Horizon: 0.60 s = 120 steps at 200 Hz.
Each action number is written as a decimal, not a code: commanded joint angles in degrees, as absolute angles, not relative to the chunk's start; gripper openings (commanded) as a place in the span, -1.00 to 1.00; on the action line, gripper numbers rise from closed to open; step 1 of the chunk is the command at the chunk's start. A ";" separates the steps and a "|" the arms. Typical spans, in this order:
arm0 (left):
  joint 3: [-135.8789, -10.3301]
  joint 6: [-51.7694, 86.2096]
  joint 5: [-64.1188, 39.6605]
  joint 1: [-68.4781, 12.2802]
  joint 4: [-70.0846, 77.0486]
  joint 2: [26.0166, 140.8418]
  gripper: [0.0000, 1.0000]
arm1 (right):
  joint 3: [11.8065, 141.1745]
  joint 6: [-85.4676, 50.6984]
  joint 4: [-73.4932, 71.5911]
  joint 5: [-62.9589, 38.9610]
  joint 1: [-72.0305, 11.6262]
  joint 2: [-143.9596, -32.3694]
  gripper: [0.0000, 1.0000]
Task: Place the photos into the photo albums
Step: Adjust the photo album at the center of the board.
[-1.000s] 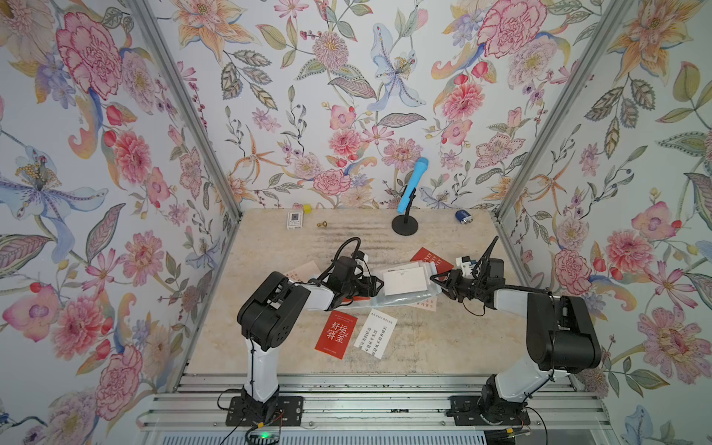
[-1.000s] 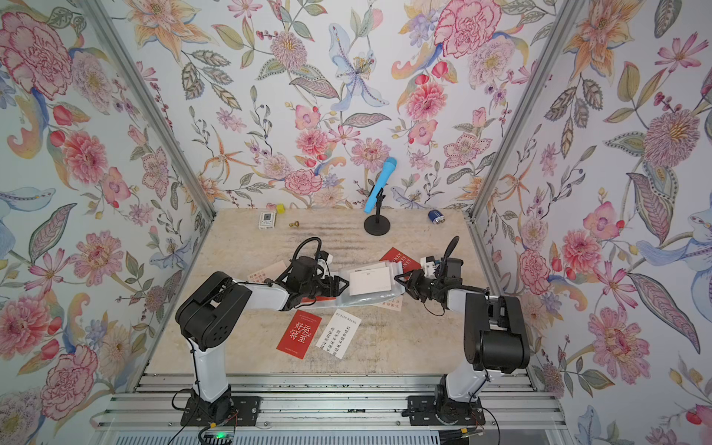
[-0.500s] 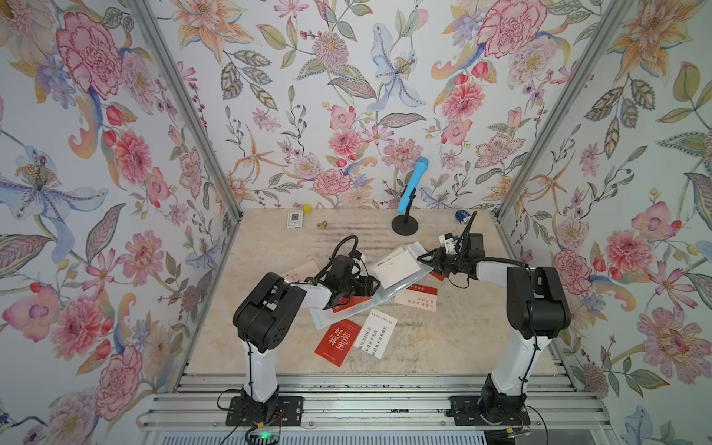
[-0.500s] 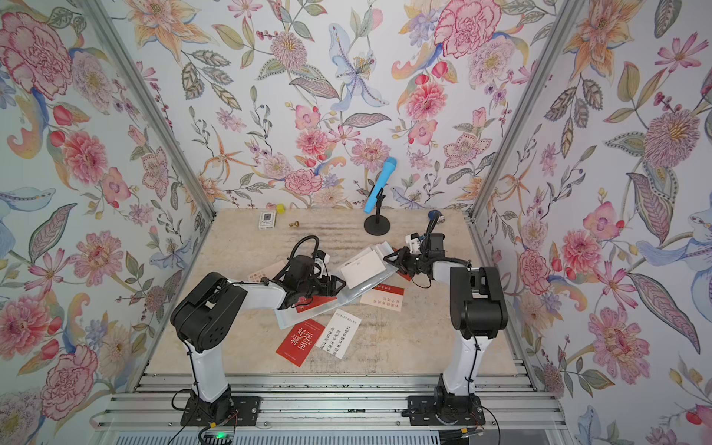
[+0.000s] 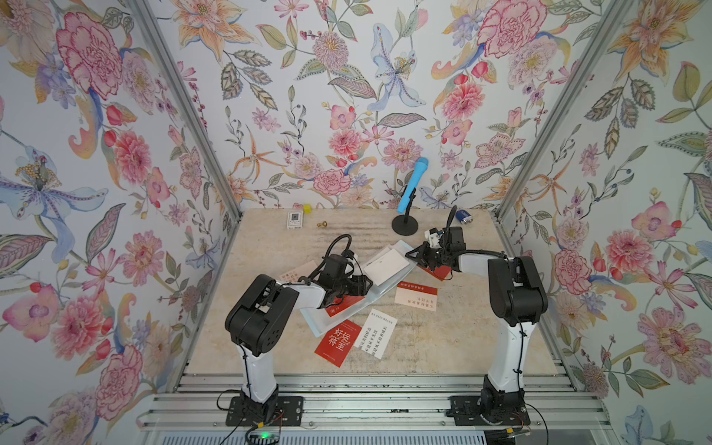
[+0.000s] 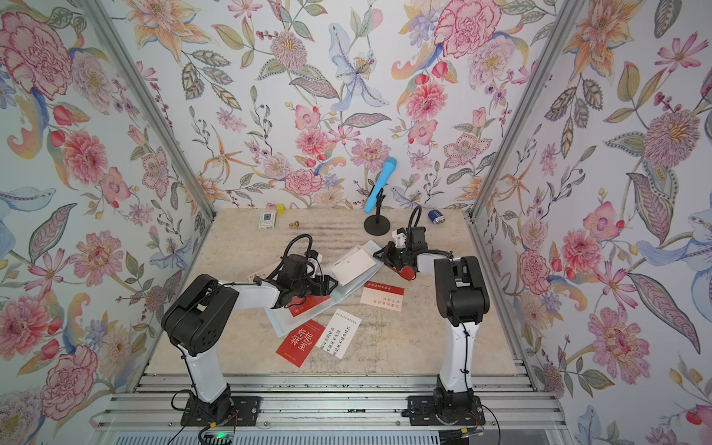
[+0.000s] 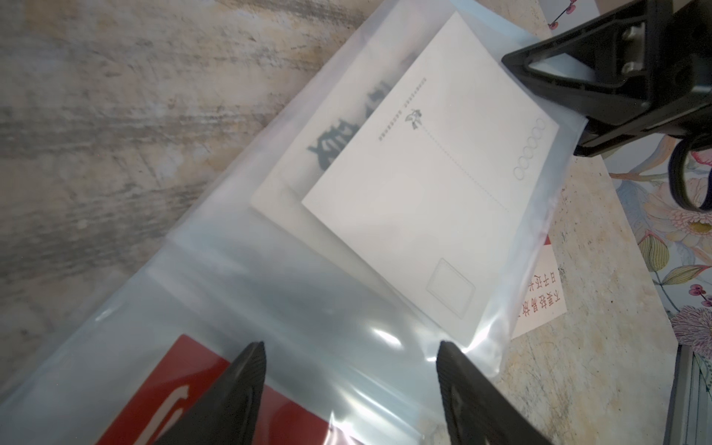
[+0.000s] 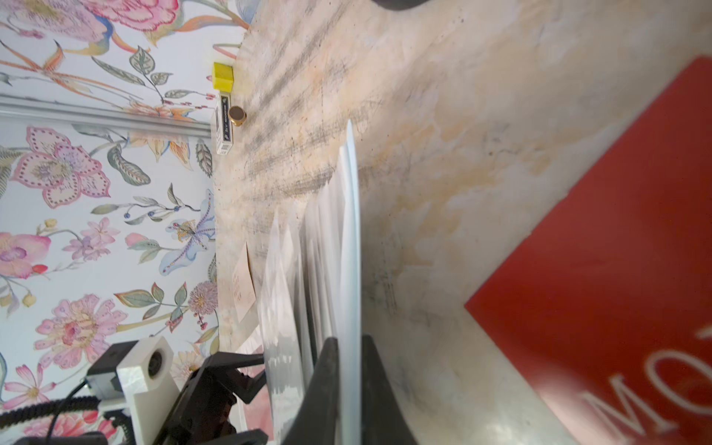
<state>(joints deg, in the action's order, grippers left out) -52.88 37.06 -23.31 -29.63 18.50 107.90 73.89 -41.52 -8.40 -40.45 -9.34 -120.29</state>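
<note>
The marbled beige table (image 5: pixel 443 346) carries the pale blue photo album (image 5: pixel 375 294) at its middle. The album's long axis runs diagonally from near left to far right, with glossy clear sleeves uppermost. Both arms reach low and inward. A flat white postcard (image 7: pixel 431 200) lies under the plastic toward the far end, and a red card (image 5: pixel 343 306) toward the near end. The left gripper (image 7: pixel 350 343) has its jaws apart over the sleeve. The right gripper (image 8: pixel 348 346) is pinched tight on the album's far-right edge.
</note>
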 commanded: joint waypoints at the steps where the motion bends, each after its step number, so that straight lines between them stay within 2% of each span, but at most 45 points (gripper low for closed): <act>1: -52.12 36.29 -22.21 -29.18 14.40 107.20 0.48 | 74.16 -47.26 -15.95 -36.87 -11.21 -123.04 -0.91; 15: -52.21 36.15 -22.00 -29.19 14.02 106.81 0.48 | 73.61 -48.75 -18.47 -35.15 -12.11 -123.28 -1.00; 120: -50.63 35.95 -21.62 -28.28 13.86 105.31 0.47 | 63.77 -54.27 -31.00 -19.55 -16.10 -119.55 -1.00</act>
<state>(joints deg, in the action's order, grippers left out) -52.14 36.60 -22.15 -28.97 16.53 106.32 66.39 -50.70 -25.69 -26.11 -14.44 -122.34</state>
